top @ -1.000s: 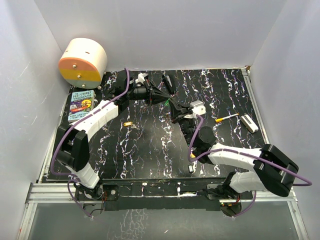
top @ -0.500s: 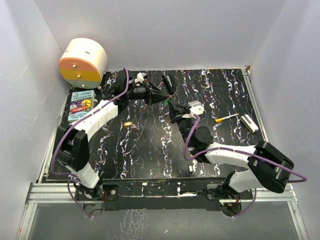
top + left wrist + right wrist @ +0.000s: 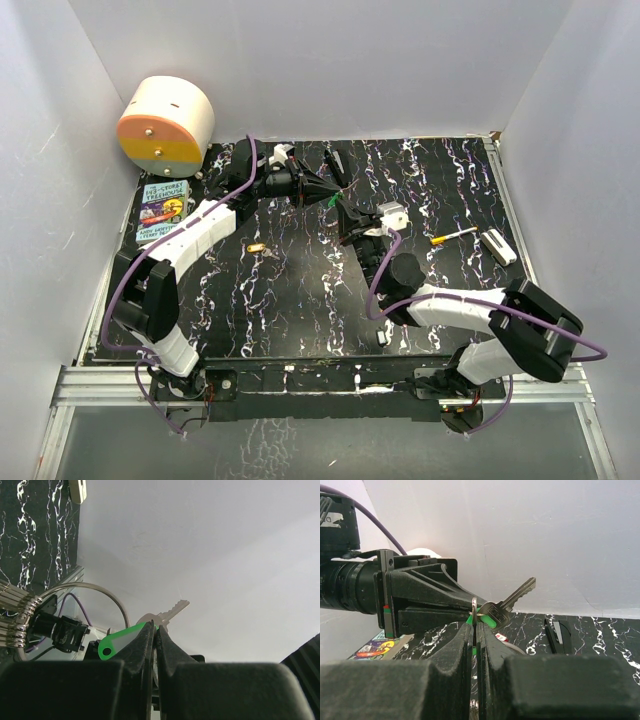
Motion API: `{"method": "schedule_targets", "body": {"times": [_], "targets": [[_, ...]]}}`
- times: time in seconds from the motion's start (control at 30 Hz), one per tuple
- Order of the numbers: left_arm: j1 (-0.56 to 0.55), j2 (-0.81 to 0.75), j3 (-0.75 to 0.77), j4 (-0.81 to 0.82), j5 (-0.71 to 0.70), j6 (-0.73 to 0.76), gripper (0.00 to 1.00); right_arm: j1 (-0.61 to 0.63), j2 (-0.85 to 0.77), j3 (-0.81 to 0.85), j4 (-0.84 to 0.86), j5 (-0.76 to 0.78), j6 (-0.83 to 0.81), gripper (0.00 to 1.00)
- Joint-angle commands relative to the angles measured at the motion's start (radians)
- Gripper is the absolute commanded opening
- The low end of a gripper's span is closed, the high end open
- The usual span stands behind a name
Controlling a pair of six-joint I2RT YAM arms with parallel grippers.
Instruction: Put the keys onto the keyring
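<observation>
My left gripper point(image 3: 328, 197) is shut on the green-headed key point(image 3: 334, 202), held above the table at the back middle. In the left wrist view its fingers point(image 3: 156, 628) pinch the green head point(image 3: 116, 643), and the metal blade point(image 3: 172, 609) points away. My right gripper point(image 3: 346, 213) meets it tip to tip, shut on the silver keyring point(image 3: 474, 605), which stands edge-on between its fingers point(image 3: 478, 626). The key point(image 3: 512, 602) lies against the ring. The ring's loop point(image 3: 85, 584) and its bunch of grey keys point(image 3: 11, 617) show in the left wrist view. A yellow-orange key point(image 3: 258, 247) lies on the table.
A cream and orange drum point(image 3: 165, 125) stands at the back left, with a book point(image 3: 163, 212) in front of it. A black object point(image 3: 338, 168) lies behind the grippers. An orange-tipped stick point(image 3: 452, 236) and a white box point(image 3: 498, 246) lie at right. A small white item point(image 3: 382, 337) lies near the front.
My right arm has drawn slightly left toward the left gripper, with its elbow shifting. The left gripper has barely moved. Both stay shut.
</observation>
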Motion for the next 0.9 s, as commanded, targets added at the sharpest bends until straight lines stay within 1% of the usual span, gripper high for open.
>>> {"method": "schedule_targets", "body": {"times": [0.0, 0.27, 0.43, 0.57, 0.77, 0.87], "targets": [[-0.004, -0.06, 0.009, 0.091, 0.05, -0.068, 0.0, -0.005, 0.025, 0.017, 0.041, 0.008, 0.024, 0.08], [-0.004, -0.068, -0.004, 0.143, 0.06, -0.109, 0.0, -0.011, 0.039, 0.009, 0.038, 0.012, 0.042, 0.08], [-0.004, -0.076, -0.001, 0.133, 0.065, -0.103, 0.0, -0.025, 0.041, 0.003, 0.027, 0.023, 0.065, 0.08], [-0.004, -0.077, -0.001, 0.111, 0.063, -0.088, 0.0, -0.038, 0.04, 0.023, -0.034, 0.017, 0.096, 0.08], [-0.004, -0.075, 0.009, 0.12, 0.064, -0.09, 0.0, -0.052, 0.049, 0.062, -0.13, 0.013, 0.128, 0.08], [-0.004, -0.076, 0.017, 0.091, 0.061, -0.064, 0.0, -0.054, 0.044, 0.069, -0.158, 0.001, 0.137, 0.08]]}}
